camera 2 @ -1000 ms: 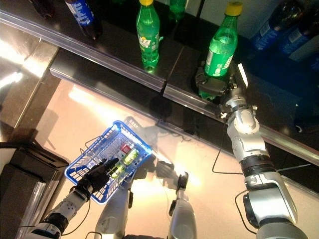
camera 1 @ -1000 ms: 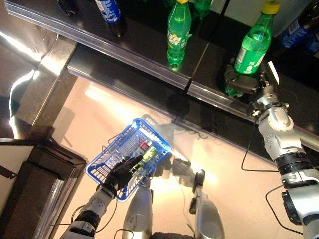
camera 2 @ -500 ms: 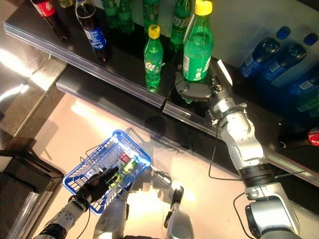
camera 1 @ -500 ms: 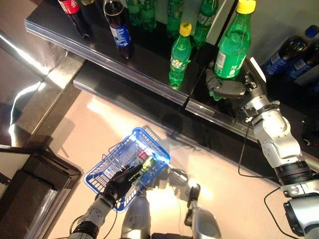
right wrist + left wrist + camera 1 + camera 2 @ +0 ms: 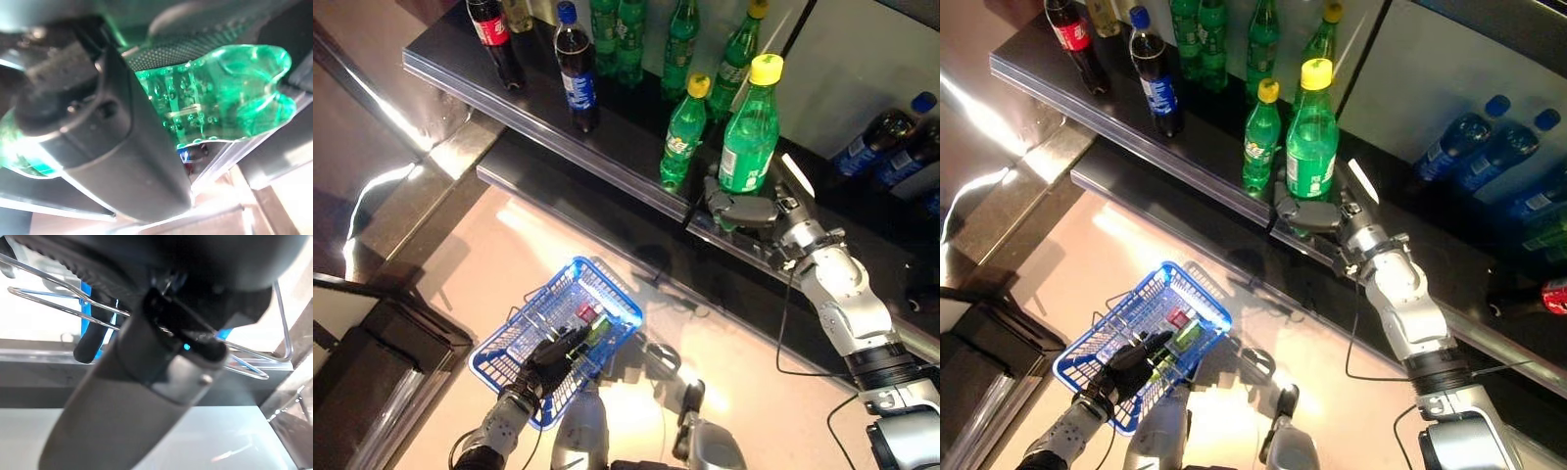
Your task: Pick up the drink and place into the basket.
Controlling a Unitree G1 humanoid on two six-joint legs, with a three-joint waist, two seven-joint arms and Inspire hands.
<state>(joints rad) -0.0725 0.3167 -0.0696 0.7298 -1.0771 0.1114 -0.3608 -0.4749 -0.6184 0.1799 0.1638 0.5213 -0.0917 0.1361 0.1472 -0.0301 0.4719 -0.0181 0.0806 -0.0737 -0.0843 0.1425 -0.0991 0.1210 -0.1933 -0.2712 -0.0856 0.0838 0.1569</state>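
Gripping the green bottle (image 5: pixel 749 137) low on its body, right hand (image 5: pixel 744 209) curled round it, just off the shelf (image 5: pixel 607 157). Hooking the basket (image 5: pixel 533 333) handle with left hand (image 5: pixel 548 357), keeping it ready underneath.

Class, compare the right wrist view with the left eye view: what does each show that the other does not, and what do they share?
Only the right wrist view shows, from very close, the lobed underside of the green bottle bulging past the dark right hand curled round it.

Of the two, only the left eye view shows the whole scene: the blue basket held by the left hand over the floor, and the other bottles on the black shelf, such as a cola bottle.

Both show the right hand closed on the green bottle at the shelf's edge.
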